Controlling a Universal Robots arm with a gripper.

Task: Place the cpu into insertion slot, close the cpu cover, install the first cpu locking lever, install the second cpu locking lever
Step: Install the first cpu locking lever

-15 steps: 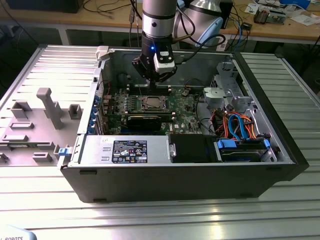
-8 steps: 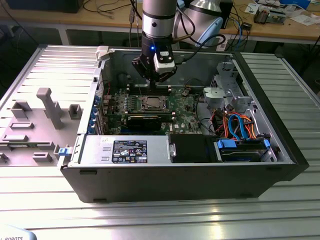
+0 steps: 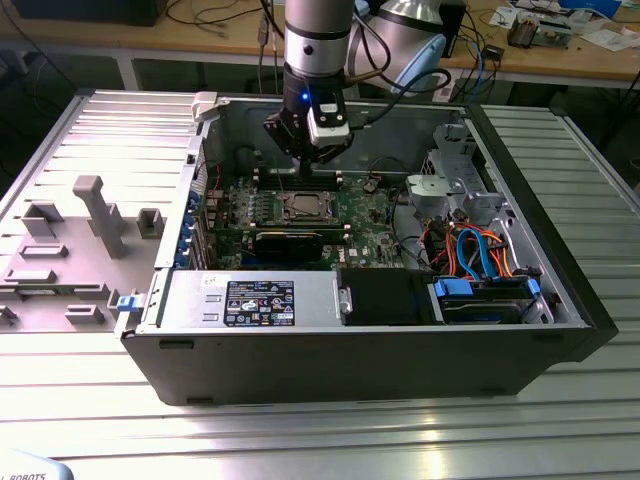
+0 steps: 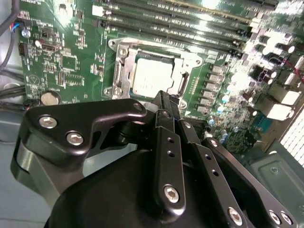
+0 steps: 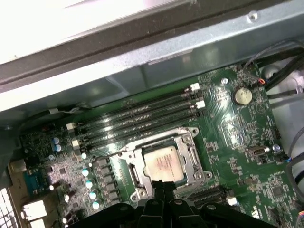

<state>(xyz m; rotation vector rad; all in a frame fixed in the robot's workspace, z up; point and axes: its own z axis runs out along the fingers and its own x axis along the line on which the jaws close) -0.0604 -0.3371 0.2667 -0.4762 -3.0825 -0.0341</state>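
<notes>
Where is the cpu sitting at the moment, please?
In both wrist views the cpu lies in the insertion slot on the green motherboard, beside the long black memory slots, just ahead of the gripper.

An open computer case (image 3: 350, 350) lies on a slatted metal table (image 3: 320, 430). The arm comes down from above, and its gripper (image 3: 306, 175) hangs just over the cpu (image 3: 303, 207), which sits in the insertion slot (image 3: 284, 210) on the green motherboard (image 3: 375, 215). A black graphics card (image 3: 290, 243) lies just nearer. Blue and orange cables (image 3: 480, 255) fill the exterior view's right; grey fixtures (image 3: 100, 215) stand at its left.
</notes>
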